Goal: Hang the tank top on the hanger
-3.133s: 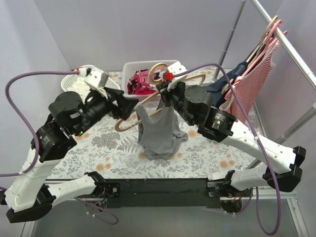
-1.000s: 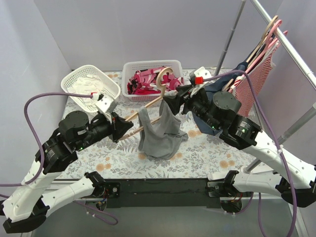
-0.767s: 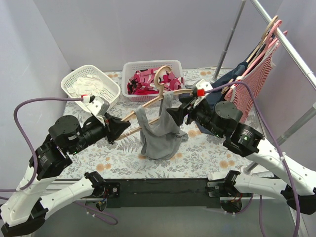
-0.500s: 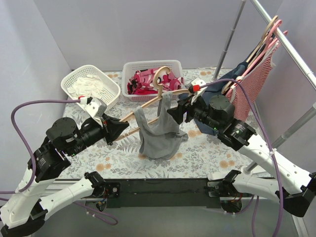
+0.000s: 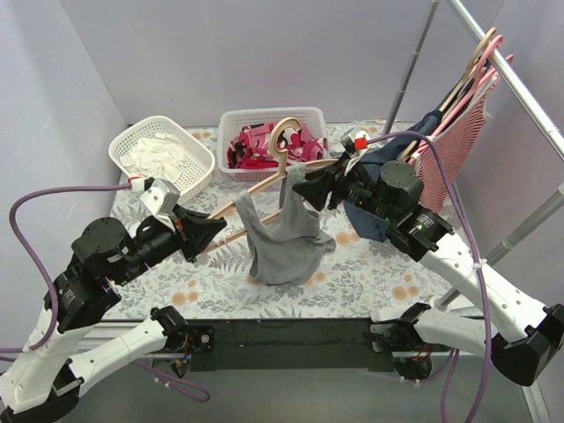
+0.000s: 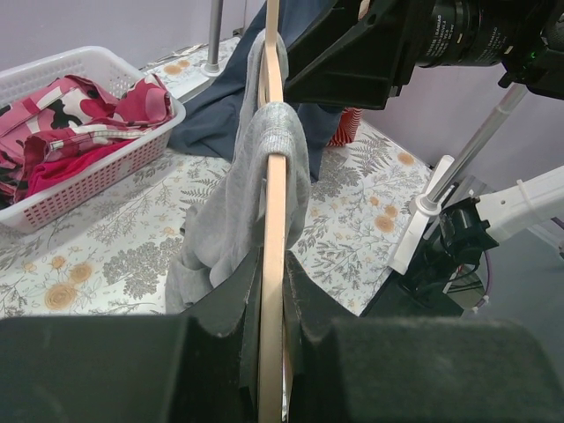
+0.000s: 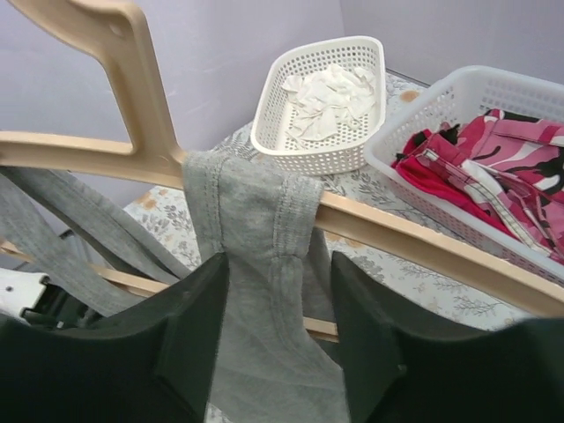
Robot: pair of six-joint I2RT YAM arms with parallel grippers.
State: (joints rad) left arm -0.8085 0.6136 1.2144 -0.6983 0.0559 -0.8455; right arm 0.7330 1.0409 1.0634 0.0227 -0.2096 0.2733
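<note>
You are getting evenly lit pictures: soft, diffuse light is falling from above, and nothing is glaring or burning out. In the top view everything is reading sharp. The tank top (image 5: 284, 240) is casting only a faint, soft-edged shadow on the table (image 5: 374, 269). The purple walls are shading darker toward the corners.

In your left wrist view the left gripper (image 6: 272, 304) is showing as a dark, blurred mass along the bottom, while the hanger (image 6: 274, 198) ahead of it is coming through crisp. In your right wrist view the right gripper (image 7: 278, 264) is likewise looking black and soft-edged, and the white basket (image 7: 328, 132) is looking bright without washing out.
</note>
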